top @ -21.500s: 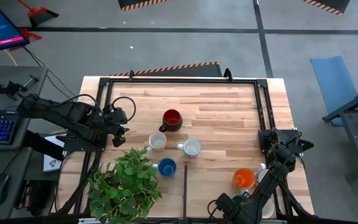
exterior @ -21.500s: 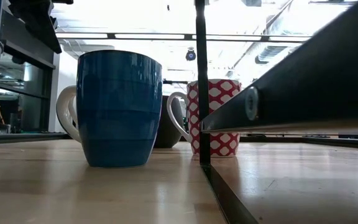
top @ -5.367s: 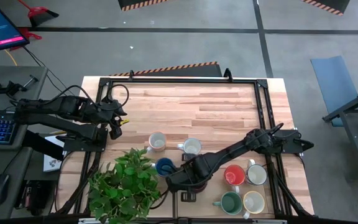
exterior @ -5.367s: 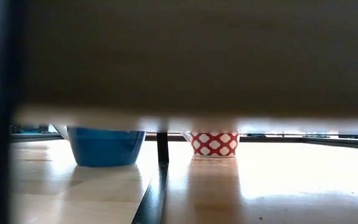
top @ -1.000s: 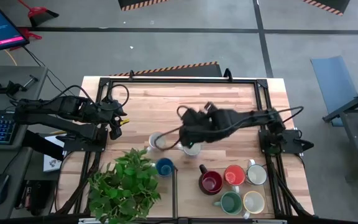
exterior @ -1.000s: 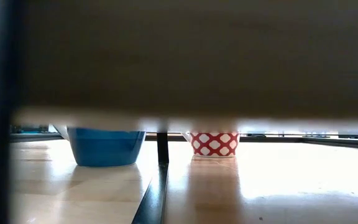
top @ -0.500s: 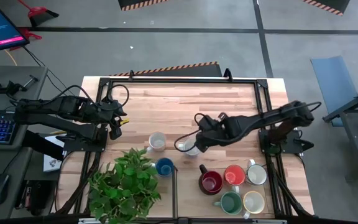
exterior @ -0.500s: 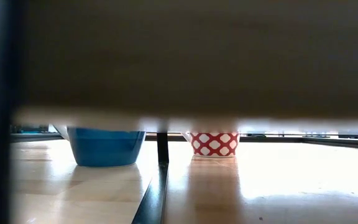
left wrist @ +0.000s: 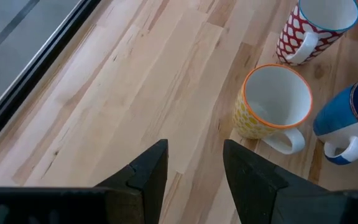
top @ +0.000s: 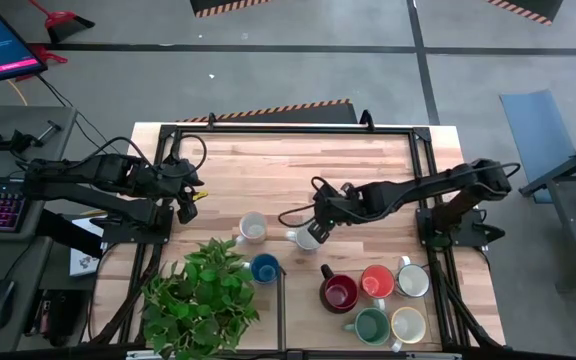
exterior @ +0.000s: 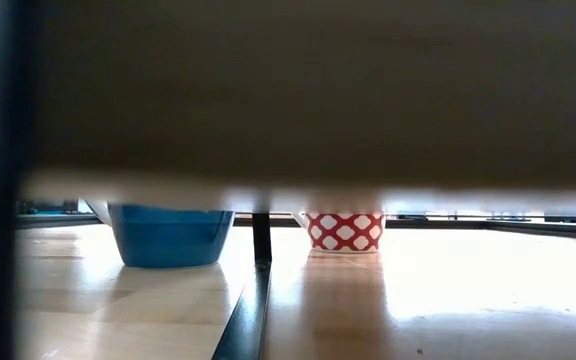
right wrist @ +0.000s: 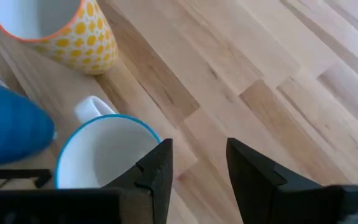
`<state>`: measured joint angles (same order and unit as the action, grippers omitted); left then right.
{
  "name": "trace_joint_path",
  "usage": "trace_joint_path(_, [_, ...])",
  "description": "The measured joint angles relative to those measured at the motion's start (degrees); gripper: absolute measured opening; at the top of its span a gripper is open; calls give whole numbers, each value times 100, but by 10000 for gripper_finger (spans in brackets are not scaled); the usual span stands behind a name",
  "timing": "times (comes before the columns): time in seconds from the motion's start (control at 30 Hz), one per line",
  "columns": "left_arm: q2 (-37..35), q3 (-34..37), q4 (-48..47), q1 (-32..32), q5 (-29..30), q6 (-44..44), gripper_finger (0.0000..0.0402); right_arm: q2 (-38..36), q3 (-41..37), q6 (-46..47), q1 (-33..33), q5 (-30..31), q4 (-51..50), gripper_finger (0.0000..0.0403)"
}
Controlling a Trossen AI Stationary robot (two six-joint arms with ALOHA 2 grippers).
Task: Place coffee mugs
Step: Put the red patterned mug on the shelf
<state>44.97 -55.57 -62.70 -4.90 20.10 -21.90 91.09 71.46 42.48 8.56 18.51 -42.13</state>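
**Right gripper over the red-patterned mug; five mugs grouped at the near right**

We see the right gripper (top: 316, 228) reaching in from the table's (top: 368, 170) right side, just above the red-and-white patterned mug (top: 308, 238) near the table's middle. In the right wrist view its fingers (right wrist: 157, 171) stand apart with bare wood between them, and the mug's blue-edged rim (right wrist: 104, 152) lies just beside one finger; we cannot tell whether they touch.

The yellow dotted mug (top: 252, 228) stands to the left of the patterned one, apart from it. The blue mug (top: 266, 268) sits nearer the front edge, just beside the potted plant (top: 203, 295).

At the near right, five mugs stand close together: dark red mug (top: 338, 292), orange mug (top: 376, 281), white mug (top: 412, 281), green mug (top: 371, 325), cream mug (top: 407, 324).

The left gripper (top: 190, 194) waits at the left edge of the table, well apart from every mug. Its fingers (left wrist: 145, 174) are parted, holding nothing.

The low view is mostly blocked by a dark shape; below it we see only the bases of the blue and patterned mugs.
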Motion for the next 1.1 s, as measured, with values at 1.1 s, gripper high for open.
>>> trace_joint_path(1.1, [1, 0, 1, 1, 6, -47, 145, 723, 2, -1102, -217, -1068, 636, 128])
